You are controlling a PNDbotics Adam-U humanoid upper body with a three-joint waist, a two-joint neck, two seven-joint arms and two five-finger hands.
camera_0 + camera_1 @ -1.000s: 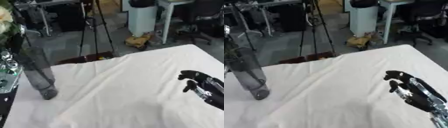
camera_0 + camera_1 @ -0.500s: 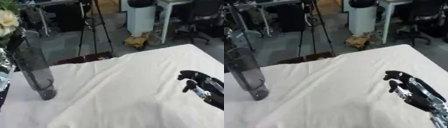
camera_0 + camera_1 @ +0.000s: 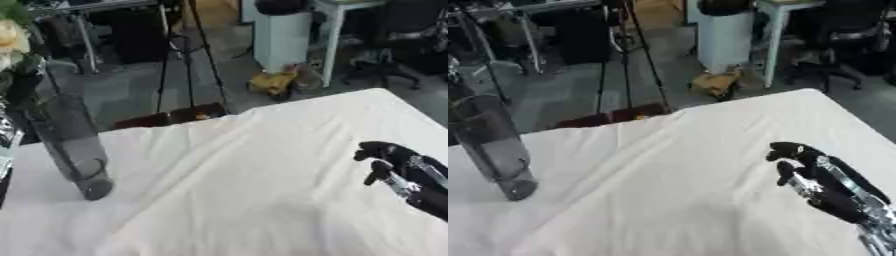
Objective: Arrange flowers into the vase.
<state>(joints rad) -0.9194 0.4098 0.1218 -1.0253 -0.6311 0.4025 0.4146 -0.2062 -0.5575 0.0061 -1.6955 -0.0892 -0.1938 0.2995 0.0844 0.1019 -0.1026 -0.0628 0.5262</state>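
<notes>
At the far left of the table stands the vase [image 3: 74, 145], a tall cylinder of smoky grey glass, see-through, with a thick rounded base resting on the cloth. It leans in the picture, its mouth toward the upper left. In the left eye view a pale cream flower [image 3: 13, 37] with green leaves shows at the top left corner, above the vase's mouth, and dark stems run down inside the glass; the right eye view cuts this flower off and shows only the glass and a thin stem line. The left eye view also shows a strip of silver metal at the left edge, beside the vase; this is the left hand.

The tablecloth [image 3: 245, 185] is white fabric, soft and creased, with long folds running from the lower left toward the far edge.

On the right side, well apart from the vase, the right hand [image 3: 820, 180] hovers over the cloth, black with silver parts, its fingers curled inward and nothing held in them. The right eye view shows more of its wrist.
</notes>
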